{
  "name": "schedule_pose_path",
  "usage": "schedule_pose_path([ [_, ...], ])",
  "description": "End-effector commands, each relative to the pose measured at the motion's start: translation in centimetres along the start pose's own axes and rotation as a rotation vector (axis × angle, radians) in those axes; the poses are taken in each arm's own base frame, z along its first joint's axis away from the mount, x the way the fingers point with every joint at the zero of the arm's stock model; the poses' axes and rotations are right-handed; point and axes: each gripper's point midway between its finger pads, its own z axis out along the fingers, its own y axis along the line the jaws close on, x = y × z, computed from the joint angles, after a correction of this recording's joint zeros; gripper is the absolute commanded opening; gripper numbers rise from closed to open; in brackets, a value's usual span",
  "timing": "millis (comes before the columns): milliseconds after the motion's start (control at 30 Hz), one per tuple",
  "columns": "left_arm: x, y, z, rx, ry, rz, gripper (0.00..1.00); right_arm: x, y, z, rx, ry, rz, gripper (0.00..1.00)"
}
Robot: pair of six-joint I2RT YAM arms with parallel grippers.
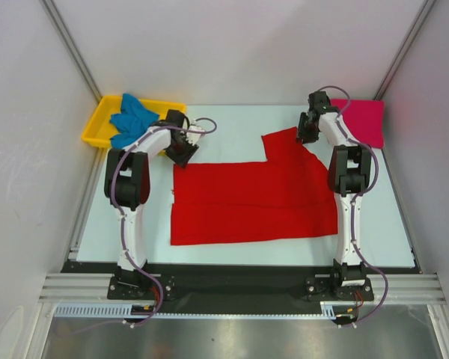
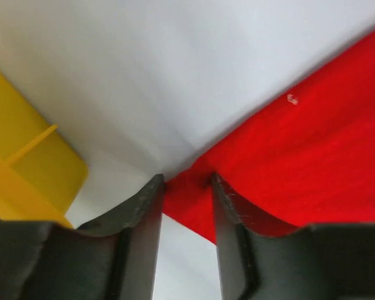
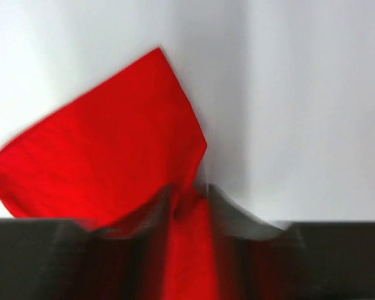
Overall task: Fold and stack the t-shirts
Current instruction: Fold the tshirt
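Motion blur smears the right end effector [image 3: 190, 191], closing on the soft bright red t-shirt [image 1: 254, 202] spread mid-frame on the white worktop [image 1: 232, 123]; the left end effector [image 2: 186, 181] straddles its corner, grip unclear.

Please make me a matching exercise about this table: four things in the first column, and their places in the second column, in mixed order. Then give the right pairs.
Column one:
1. red t-shirt
2. blue t-shirt
3. pink t-shirt
4. yellow tray

Column two:
A. far right corner of the table
B. bunched inside the yellow tray
C. far left corner of the table
D. spread in the middle of the table

Pairs: 1-D, 2-B, 3-A, 4-C
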Motion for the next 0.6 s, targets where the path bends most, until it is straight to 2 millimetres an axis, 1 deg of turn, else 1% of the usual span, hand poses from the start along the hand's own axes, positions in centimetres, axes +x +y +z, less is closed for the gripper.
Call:
schedule_pose_path([
  [0, 1.5, -1.1, 0.3, 0.058, 0.051, 0.021, 0.39, -0.2, 0.5, 0.2, -0.013, 0.004, 0.026, 0.24],
  [67, 1.6, -1.3, 0.3, 0.067, 0.053, 0.028, 0.26, -0.3, 0.7, -0.3, -0.013, -0.001, 0.033, 0.14],
  [100, 1.5, -1.5, 0.2, 0.078, 0.045, 0.032, 0.06, -0.7, 0.8, -1.1, -0.016, -0.016, 0.031, 0.05],
  [133, 1.4, -1.5, -0.2, 0.078, 0.034, 0.038, 0.0, -0.9, 0.9, -1.6, -0.013, -0.025, 0.027, 0.01],
  [200, 1.0, -1.6, -0.7, 0.083, 0.011, 0.056, 0.0, -1.4, 0.7, -2.8, 0.0, -0.041, 0.02, 0.0],
  [233, 0.7, -1.5, -1.5, 0.07, -0.009, 0.062, 0.0, -2.5, 1.1, -4.7, -0.006, -0.078, 0.015, 0.0],
  [267, 0.5, -1.3, -1.9, 0.057, -0.024, 0.066, 0.0, -2.7, 1.2, -5.7, 0.0, -0.089, 0.002, 0.0],
  [300, -0.1, -0.9, -3.2, 0.026, -0.062, 0.073, 0.0, -3.1, 1.6, -7.8, 0.004, -0.116, -0.011, 0.0],
  [367, -0.7, -0.5, -4.6, -0.008, -0.1, 0.092, 0.0, -3.1, 1.9, -10.0, 0.011, -0.146, -0.039, 0.0],
  [400, -1.1, -0.2, -5.2, -0.029, -0.128, 0.098, 0.0, -2.9, 1.6, -10.9, 0.034, -0.157, -0.05, 0.0],
  [433, -0.5, -0.5, -5.3, -0.032, -0.124, 0.108, 0.0, -0.5, 0.9, -10.6, 0.063, -0.11, -0.058, 0.0],
  [467, -0.9, -0.2, -6.9, -0.063, -0.151, 0.128, 0.0, -1.0, 0.9, -13.4, 0.083, -0.161, -0.068, 0.0],
  [500, -0.7, -0.2, -7.3, -0.072, -0.157, 0.14, 0.0, -0.4, 0.6, -14.1, 0.1, -0.167, -0.078, 0.0],
  [533, 0.0, -0.6, -7.4, -0.069, -0.151, 0.148, 0.0, 0.7, 0.1, -14.8, 0.116, -0.16, -0.08, 0.0],
  [567, 0.2, -0.8, -7.9, -0.068, -0.156, 0.169, 0.0, 2.7, -0.8, -15.8, 0.145, -0.145, -0.078, 0.0],
])
